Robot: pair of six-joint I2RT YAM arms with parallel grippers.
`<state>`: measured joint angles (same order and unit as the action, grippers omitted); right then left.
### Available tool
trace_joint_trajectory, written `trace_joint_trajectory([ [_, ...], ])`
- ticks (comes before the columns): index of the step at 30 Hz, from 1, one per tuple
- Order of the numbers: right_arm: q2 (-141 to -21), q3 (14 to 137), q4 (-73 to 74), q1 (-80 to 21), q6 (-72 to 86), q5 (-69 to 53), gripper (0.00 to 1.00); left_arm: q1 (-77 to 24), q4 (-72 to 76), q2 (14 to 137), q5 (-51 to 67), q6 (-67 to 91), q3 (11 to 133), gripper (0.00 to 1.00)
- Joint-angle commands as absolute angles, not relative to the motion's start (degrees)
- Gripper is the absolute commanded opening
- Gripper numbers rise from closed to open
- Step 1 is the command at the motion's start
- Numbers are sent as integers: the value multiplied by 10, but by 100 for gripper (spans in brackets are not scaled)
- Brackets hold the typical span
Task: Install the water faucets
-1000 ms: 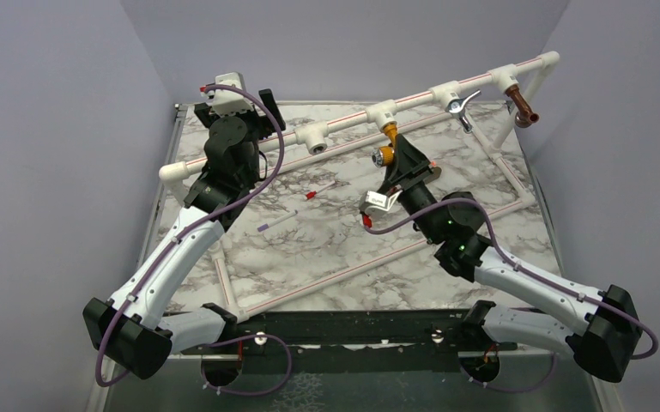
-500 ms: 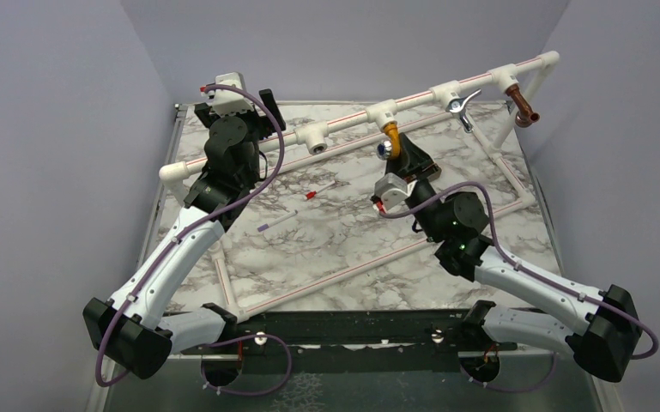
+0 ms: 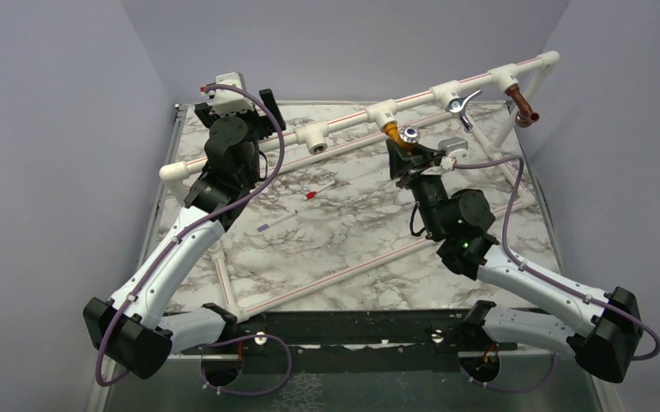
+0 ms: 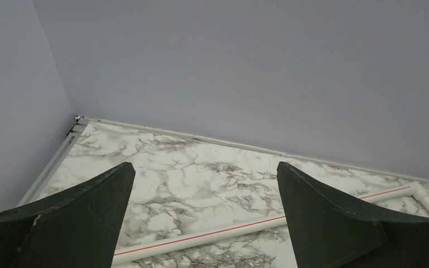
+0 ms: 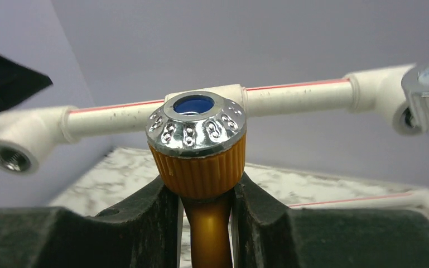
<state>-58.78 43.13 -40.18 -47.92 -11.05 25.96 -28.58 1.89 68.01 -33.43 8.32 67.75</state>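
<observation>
The mustard-yellow faucet [image 3: 394,131] hangs from the second tee of the raised white pipe rail [image 3: 249,152], its silvery knob [image 3: 409,135] facing up. My right gripper [image 3: 408,154] is shut on its stem just under the knob; in the right wrist view the fingers [image 5: 145,223] squeeze the golden stem [image 5: 206,234] below the ribbed knob [image 5: 196,139]. The chrome lever faucet [image 3: 459,105] and the copper-brown faucet [image 3: 523,106] sit in tees further right. The leftmost tee [image 3: 316,136] is bare. My left gripper [image 3: 268,110] is open and empty at the back left. The black orange-tipped faucet is out of view.
A thin white red-tipped stick [image 3: 317,190] and a purple-tipped stick [image 3: 276,221] lie on the marble table [image 3: 343,240]. Low white pipes [image 3: 369,262] frame the table. The left wrist view shows one such pipe [image 4: 201,237] and the back wall. Walls close in on three sides.
My right wrist has rolled over to the right while holding the mustard faucet. The faucet has turned in its tee, and its knob has swung from low on the left to facing up.
</observation>
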Motion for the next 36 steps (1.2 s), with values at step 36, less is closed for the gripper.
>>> trace_joint_trajectory([
  [36,-537,458,-120,-478,845,438,20,-308,-197,724,-301,92,609,99],
])
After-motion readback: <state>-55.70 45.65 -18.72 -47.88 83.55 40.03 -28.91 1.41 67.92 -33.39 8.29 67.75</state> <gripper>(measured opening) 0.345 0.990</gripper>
